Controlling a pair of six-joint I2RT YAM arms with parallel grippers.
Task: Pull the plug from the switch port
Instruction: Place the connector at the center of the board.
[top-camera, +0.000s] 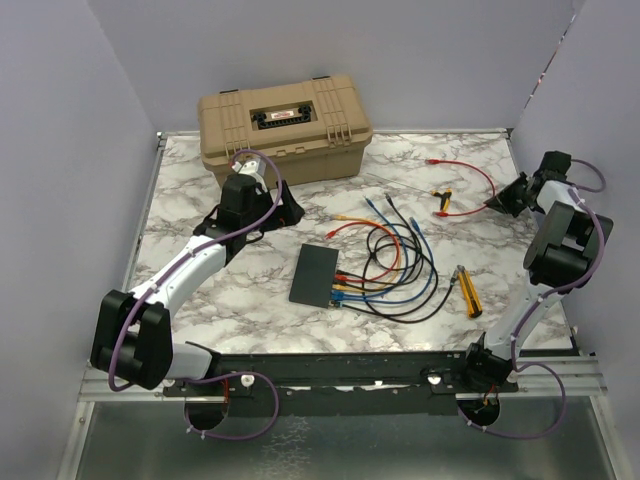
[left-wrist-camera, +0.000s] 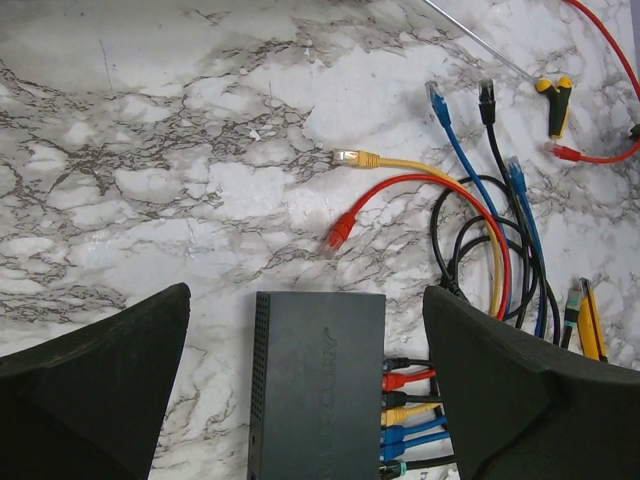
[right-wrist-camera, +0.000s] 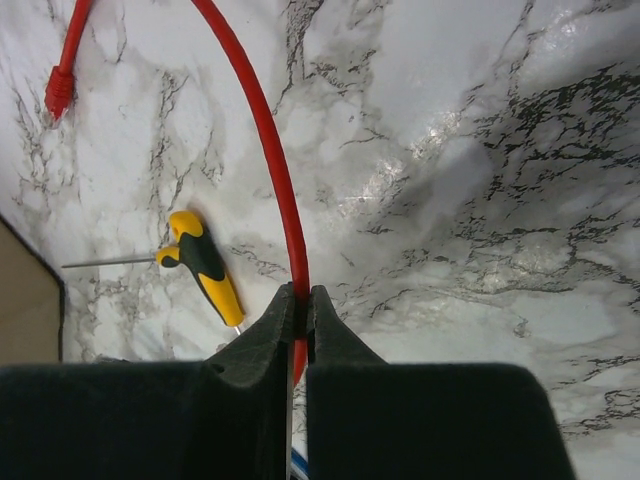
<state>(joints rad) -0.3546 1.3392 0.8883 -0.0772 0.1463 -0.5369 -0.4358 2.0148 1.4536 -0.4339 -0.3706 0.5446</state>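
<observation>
Switch (top-camera: 315, 275) lies right under your left hand (left-wrist-camera: 305, 300), fingers wide apart, with the plugs (left-wrist-camera: 405, 400) by its right finger. Right hand (right-wrist-camera: 301, 312) is clamped on a red cable (right-wrist-camera: 272, 150). Risks: plugs are packed tight, so you could grab two, and pulling may drag the unpinned switch.

Bright, diffuse overhead lighting across three views.
The glossy marble table (right-wrist-camera: 450, 60) shows a mild sheen and one soft grey shadow in the right wrist view; shadows overhead are faint. The red cable (right-wrist-camera: 270, 150) is sharply focused, whereas the left claw (left-wrist-camera: 305, 295) and right claw (right-wrist-camera: 303, 292) render as near-black, slightly soft masses.
</observation>
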